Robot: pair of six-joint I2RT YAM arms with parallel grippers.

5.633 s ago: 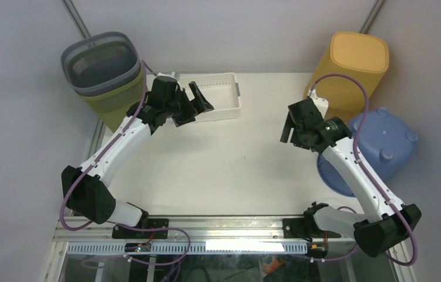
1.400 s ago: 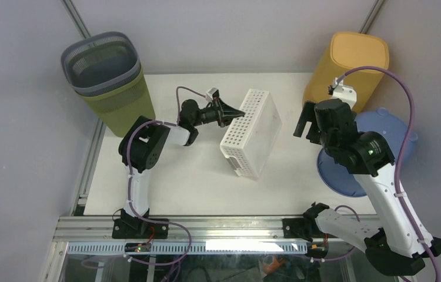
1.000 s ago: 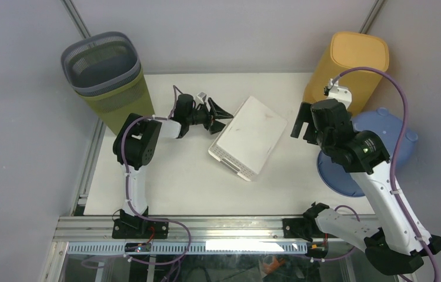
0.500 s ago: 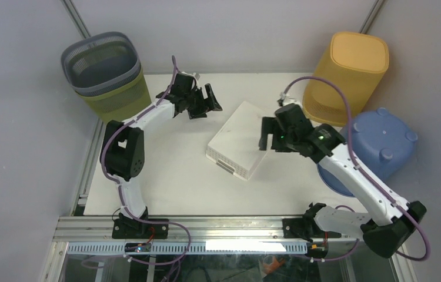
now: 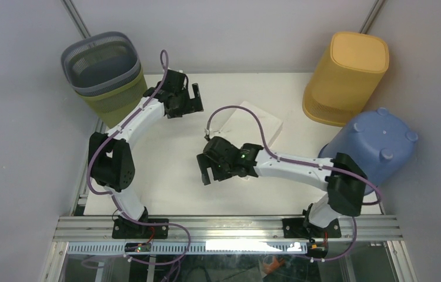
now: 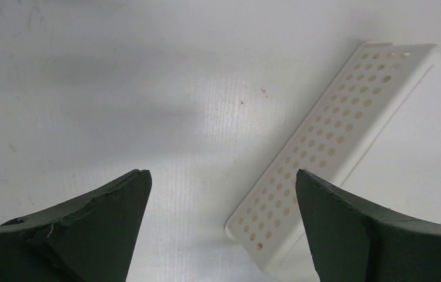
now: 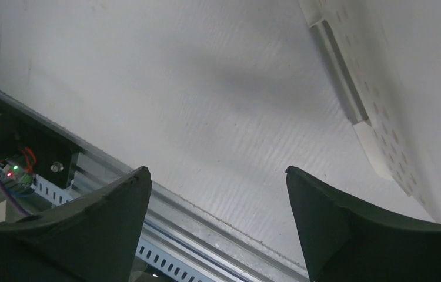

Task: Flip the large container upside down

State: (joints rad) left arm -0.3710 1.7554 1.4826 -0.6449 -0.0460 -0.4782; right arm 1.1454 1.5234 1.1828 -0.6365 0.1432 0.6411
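Your left tool [image 6: 221,174] has let go and now stands wide open, a little to the left of the basket. The basket [image 5: 256,120] that it was tipping over a moment ago now lies bottom up on the desk [image 5: 165,176], with nothing touching it. Your right tool [image 7: 217,170], also open and empty, has come to the basket's near side. I think the turn is done.
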